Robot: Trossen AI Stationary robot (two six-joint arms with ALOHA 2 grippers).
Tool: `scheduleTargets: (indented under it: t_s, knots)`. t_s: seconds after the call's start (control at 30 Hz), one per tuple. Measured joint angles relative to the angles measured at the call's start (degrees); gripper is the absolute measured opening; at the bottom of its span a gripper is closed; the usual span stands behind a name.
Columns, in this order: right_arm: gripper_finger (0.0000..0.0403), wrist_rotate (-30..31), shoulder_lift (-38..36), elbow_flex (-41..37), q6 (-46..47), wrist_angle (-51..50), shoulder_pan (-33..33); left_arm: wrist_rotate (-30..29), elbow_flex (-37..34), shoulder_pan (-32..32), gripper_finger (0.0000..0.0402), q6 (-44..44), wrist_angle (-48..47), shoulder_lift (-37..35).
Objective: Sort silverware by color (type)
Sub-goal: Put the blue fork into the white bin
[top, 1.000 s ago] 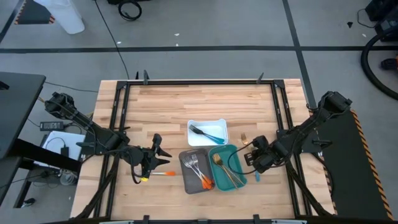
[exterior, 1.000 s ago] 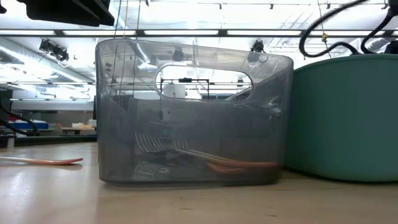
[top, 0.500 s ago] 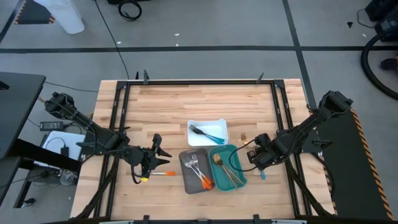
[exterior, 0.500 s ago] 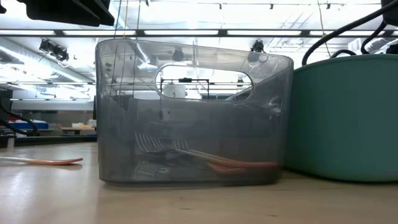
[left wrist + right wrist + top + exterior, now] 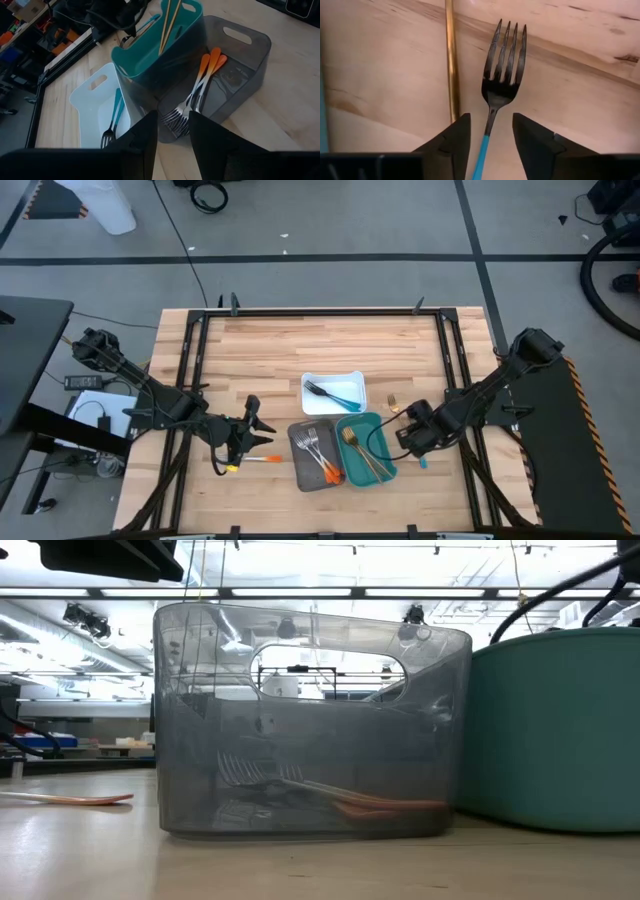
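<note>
- Two pincers are on the table, but only the right pincer (image 5: 408, 438) has moved: half a second ago it sat a touch higher and further toward nine o'clock, and now it has dipped slightly toward three o'clock, close against the three o'clock wall of the teal tray (image 5: 387, 471).
- Its jaws have just spread wider, and in the right wrist view they stand apart either side of the blue-handled fork (image 5: 496, 95), which lies flat on the wood with nothing clamped on it.
- Beside that fork lies a gold-bronze handle (image 5: 452, 60), also loose on the table.
- My reading: the widening is a set-up for a pick, not a release, since the fork sits squarely between the fingers; this piece probably belongs in the white tray (image 5: 354, 377) at twelve o'clock, where a blue-handled fork (image 5: 331, 393) already lies.
- The left pincer (image 5: 250, 433) has not shifted; it waits at nine o'clock of the grey tray (image 5: 299, 471), fingers parted and empty.
- One orange-handled piece (image 5: 262, 459) remains on the table just below it, outside the grey tray that already holds the orange-handled forks (image 5: 200, 87).
</note>
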Motion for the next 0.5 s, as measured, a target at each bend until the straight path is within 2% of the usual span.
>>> scheduleTargets:
  t_s: [0.17, 0.3, 0.5]
  knots:
    - [0.0153, -0.2, 3.6, 0.1, -0.2, 1.1, 0.0, 0.0, 0.0, 0.0, 0.0118, 0.0, 0.0, 0.0]
    - [0.0123, -0.3, 4.8, 0.3, -0.9, 1.9, 0.0, 0.0, 0.0, 0.0, 0.0118, 0.0, 0.0, 0.0]
    - [0.0072, 0.3, 2.1, -0.1, -1.3, 2.1, 0.0, 0.0, 0.0, 0.1, 0.0118, 0.0, 0.0, 0.0]
